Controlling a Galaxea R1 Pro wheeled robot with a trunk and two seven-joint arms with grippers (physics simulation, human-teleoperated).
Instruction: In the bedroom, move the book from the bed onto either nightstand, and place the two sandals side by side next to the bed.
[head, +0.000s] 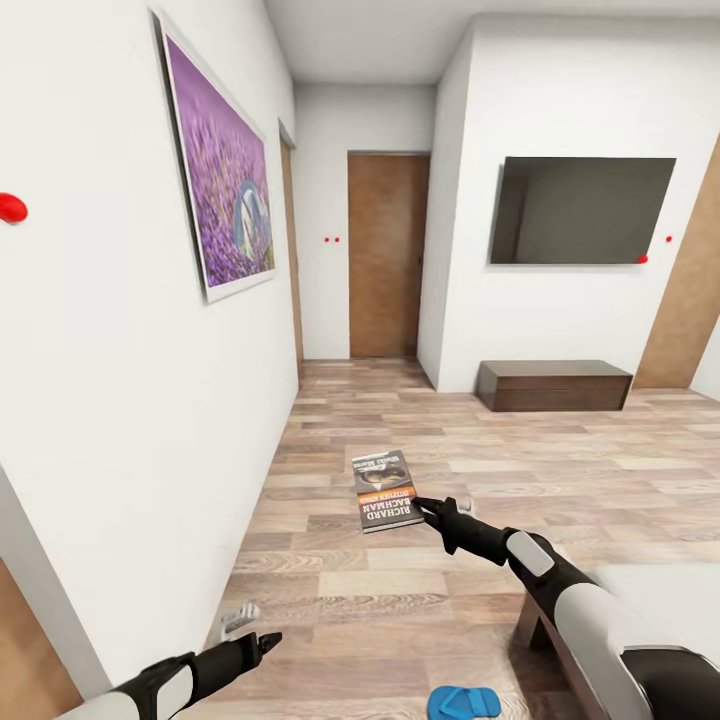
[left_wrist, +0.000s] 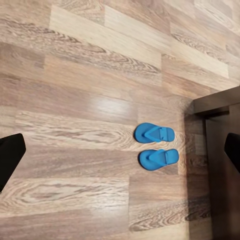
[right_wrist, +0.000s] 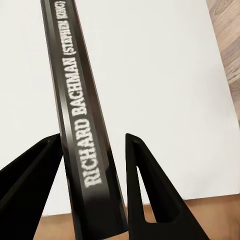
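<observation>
Head view: the right arm reaches from the lower right toward the frame centre, and the right gripper (head: 428, 508) is clamped on the near edge of the book (head: 385, 488), which it holds in the air above the wooden floor (head: 400, 600) with the cover facing up. In the right wrist view the book's spine (right_wrist: 82, 125), lettered "RICHARD BACHMAN", runs between the two black fingers (right_wrist: 150, 195), which press on it from both sides; behind it lies a plain light surface, with a strip of wood floor at the upper right of that frame.

The left gripper (head: 255, 630) hangs low at the lower left of the head view, near the white wall; its fingers stand apart, with nothing between them. In the left wrist view the two sandals (left_wrist: 156, 147) lie side by side on the floor, just beside each other, near a dark corner of the bed frame (left_wrist: 215, 105) at the right of that frame. One blue sandal (head: 463, 703) shows at the bottom edge of the head view.

Background, head view: a purple picture (head: 220, 190) on the left wall, a door (head: 387, 255) at centre, a wall television (head: 580, 210) upper right, and a low dark cabinet (head: 553, 385) below it.
</observation>
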